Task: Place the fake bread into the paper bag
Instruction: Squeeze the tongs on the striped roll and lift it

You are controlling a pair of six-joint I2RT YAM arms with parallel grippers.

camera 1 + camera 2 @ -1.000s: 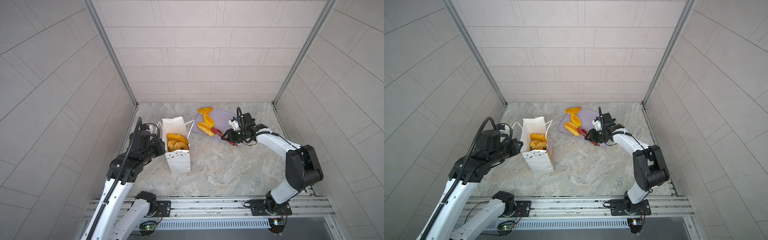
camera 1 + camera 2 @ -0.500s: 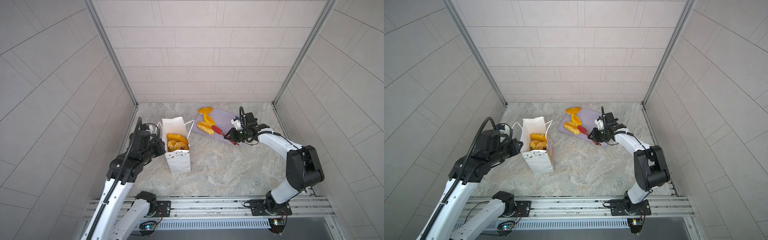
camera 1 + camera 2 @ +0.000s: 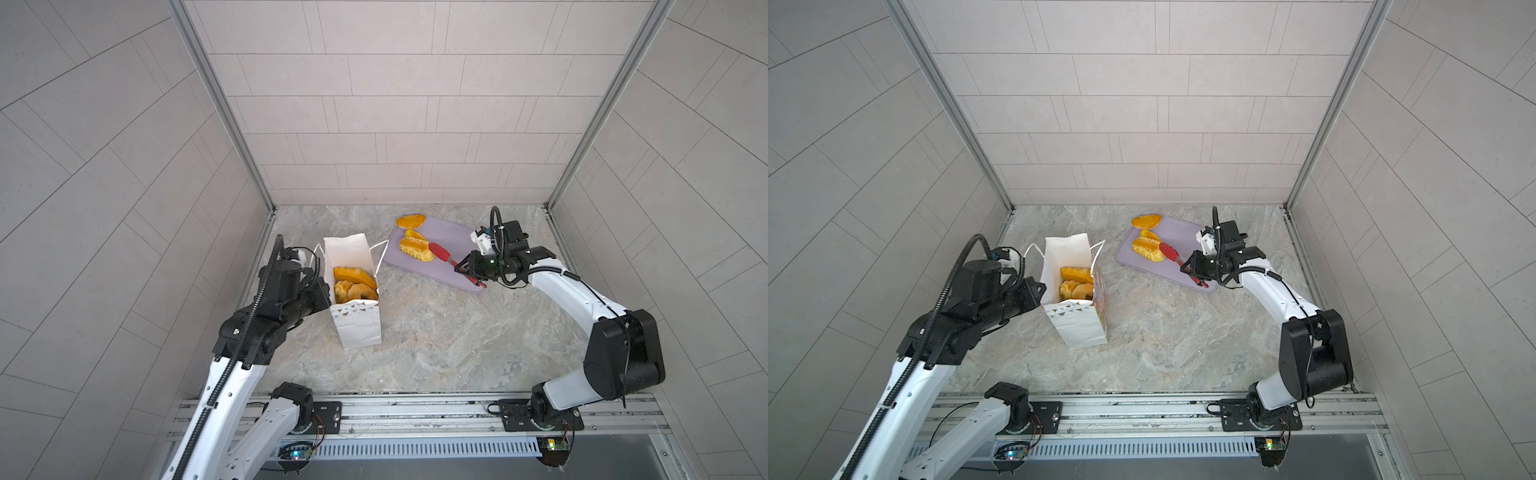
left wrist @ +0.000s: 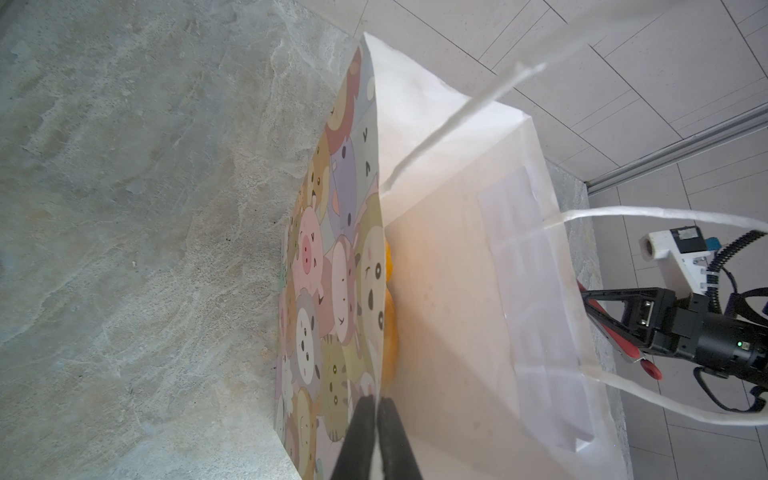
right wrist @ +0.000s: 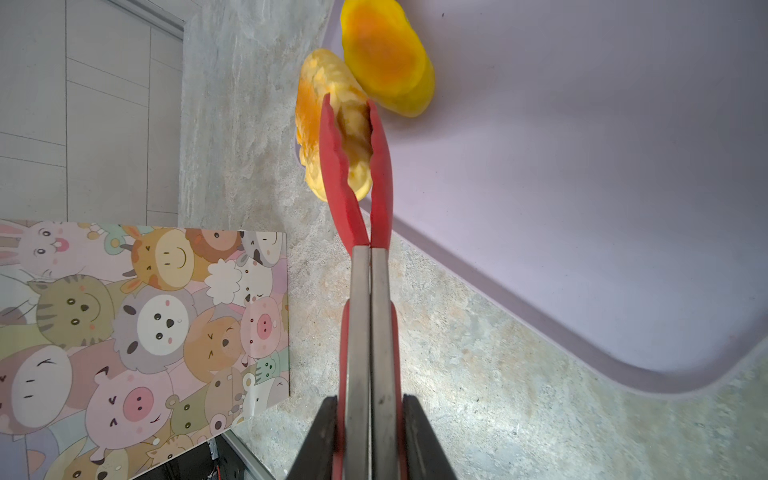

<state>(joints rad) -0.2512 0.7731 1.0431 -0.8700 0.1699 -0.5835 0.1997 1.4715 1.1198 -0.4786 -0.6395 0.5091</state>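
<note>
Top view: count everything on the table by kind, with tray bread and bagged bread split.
Tray bread: 3
Bagged bread: 3 showing, more may be hidden
Red tongs: 1
Paper bag: 1
Lilac tray: 1
Total: 9 seen

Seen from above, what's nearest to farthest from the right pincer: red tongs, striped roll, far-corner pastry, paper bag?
From the right pincer:
1. red tongs, held in it.
2. striped roll, at the tong tips.
3. far-corner pastry, behind the roll.
4. paper bag, far left.
</note>
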